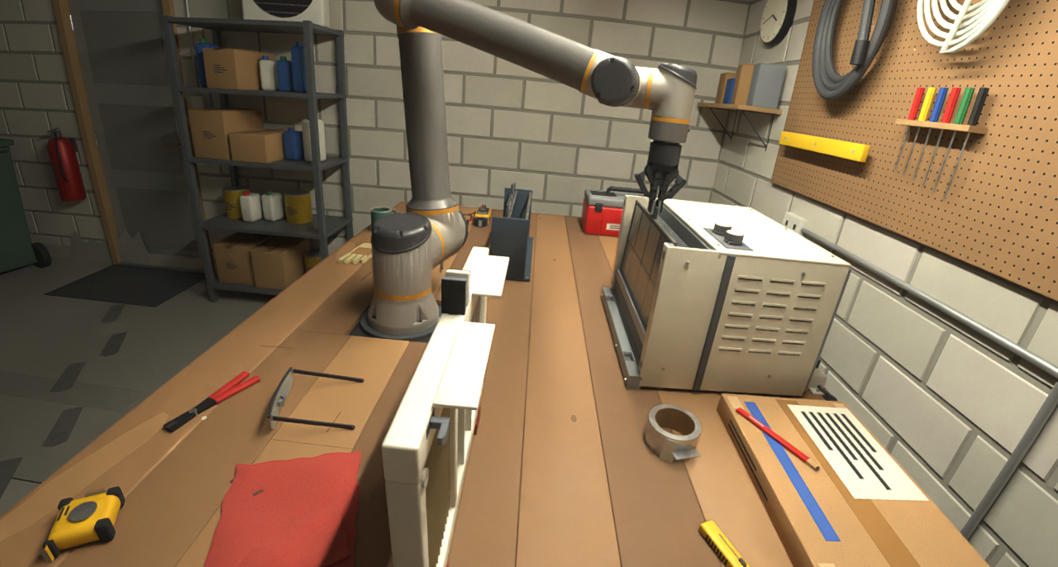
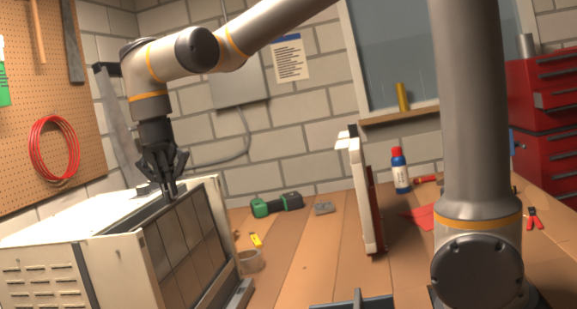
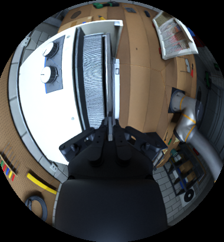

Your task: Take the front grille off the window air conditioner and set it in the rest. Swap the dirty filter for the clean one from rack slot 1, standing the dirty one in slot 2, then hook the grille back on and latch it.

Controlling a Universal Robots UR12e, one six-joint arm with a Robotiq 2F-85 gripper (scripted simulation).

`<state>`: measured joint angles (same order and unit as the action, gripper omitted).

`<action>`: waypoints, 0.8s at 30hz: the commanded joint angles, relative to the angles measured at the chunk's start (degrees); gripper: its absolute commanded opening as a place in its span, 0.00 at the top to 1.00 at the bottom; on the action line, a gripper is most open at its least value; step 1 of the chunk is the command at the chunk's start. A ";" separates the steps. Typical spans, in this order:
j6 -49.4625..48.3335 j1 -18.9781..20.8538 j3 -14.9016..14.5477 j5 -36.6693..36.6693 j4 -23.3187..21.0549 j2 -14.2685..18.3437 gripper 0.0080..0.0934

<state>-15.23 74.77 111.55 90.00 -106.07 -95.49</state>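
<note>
The dirty filter (image 2: 184, 237) stands in the open front of the window air conditioner (image 1: 729, 290), its brownish grid facing the bench. Its top edge (image 3: 108, 88) is held by my closed gripper (image 2: 166, 194), which comes straight down on it at the unit's top front. The white front grille (image 2: 362, 195) stands apart on edge in its rest in the middle of the bench. The dark rack (image 1: 512, 238) stands beyond the rest near my arm's base, with a filter upright in it. Behind the filter the unit's finned coil (image 3: 92, 82) shows from above.
The unit's top panel with two knobs (image 3: 48, 63) lies right beside the gripper. A roll of tape (image 1: 672, 431) and a long cardboard box (image 1: 829, 468) lie in front of the unit. A red toolbox (image 1: 603, 212) sits behind it.
</note>
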 commanded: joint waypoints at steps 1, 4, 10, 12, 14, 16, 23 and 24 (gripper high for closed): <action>0.00 0.00 -0.04 0.00 -0.03 -0.01 1.00; 0.00 0.00 -0.03 0.00 -0.03 0.00 1.00; 0.00 0.00 -0.02 -0.01 -0.04 0.01 1.00; 0.00 0.00 -0.01 -0.01 -0.04 0.01 1.00; 0.00 0.00 -0.03 -0.01 -0.02 0.01 1.00; 0.00 0.00 -0.10 -0.01 0.08 -0.02 1.00; 0.00 0.00 -1.09 0.00 1.32 -0.35 1.00; 0.00 0.00 -1.30 0.00 1.59 -0.42 1.00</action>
<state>-15.23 74.77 110.34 90.00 -104.43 -95.87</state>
